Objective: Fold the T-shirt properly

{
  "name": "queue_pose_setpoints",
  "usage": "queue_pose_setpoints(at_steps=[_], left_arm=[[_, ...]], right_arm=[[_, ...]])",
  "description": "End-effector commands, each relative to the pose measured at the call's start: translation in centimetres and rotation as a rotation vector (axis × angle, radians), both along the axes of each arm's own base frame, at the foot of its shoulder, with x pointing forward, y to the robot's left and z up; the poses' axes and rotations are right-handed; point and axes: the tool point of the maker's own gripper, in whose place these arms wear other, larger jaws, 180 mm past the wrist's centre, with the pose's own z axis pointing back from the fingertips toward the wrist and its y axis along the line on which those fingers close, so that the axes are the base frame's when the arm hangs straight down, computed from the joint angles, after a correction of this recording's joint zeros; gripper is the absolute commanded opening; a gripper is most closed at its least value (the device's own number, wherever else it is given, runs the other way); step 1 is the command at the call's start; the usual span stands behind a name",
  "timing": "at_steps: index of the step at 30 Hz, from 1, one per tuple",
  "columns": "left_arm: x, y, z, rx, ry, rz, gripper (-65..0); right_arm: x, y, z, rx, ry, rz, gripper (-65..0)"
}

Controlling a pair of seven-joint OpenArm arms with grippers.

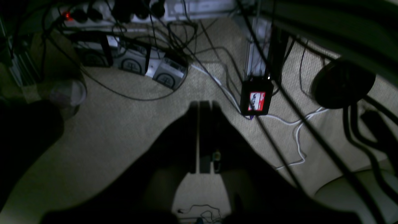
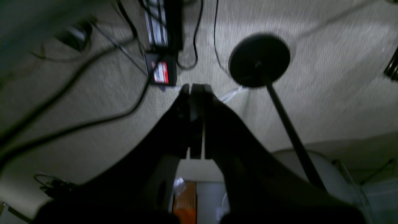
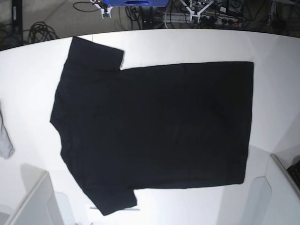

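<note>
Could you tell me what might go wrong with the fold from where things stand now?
1. The T-shirt lies flat, unfolded; its upper sleeve sits close to the table edge and might slip off when pulled.
2. Both pincers, left and right, are shut and look at floor cables, away from the cloth; they must open before any grasp.
3. The small grey cloth at the side could get dragged along.

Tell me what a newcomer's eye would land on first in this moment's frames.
The black T-shirt dominates the base view, spread flat and unfolded across the white table, sleeves toward the left edge. In both wrist views the shut left end effector and right end effector point at carpet and cables, with a red-labelled black box just beyond.
</note>
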Motion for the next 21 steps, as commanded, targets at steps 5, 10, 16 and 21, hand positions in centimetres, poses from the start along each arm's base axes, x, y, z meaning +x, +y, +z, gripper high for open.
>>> queue_pose_setpoints(at_steps=[5, 10, 16, 21], left_arm=[[-1.0, 0.1, 0.3, 0.004, -0.018, -0.006, -65.0], [-1.4, 1.2, 1.3, 0.019, -0.078, -0.018, -65.0], [-2.6, 2.1, 3.0, 0.022, -0.182, -0.054, -65.0], [-4.2, 3.0, 4.8, 0.024, -0.319, -0.080, -65.0]], right_arm=[[-0.3, -0.2, 0.0, -0.005, -0.003, 0.004, -65.0], [-2.2, -0.2, 0.3, -0.004, 0.018, 0.007, -65.0], [-2.9, -1.0, 1.3, -0.016, -0.057, 0.008, -65.0], [-4.1, -1.2, 2.7, -0.018, -0.103, 0.003, -65.0]])
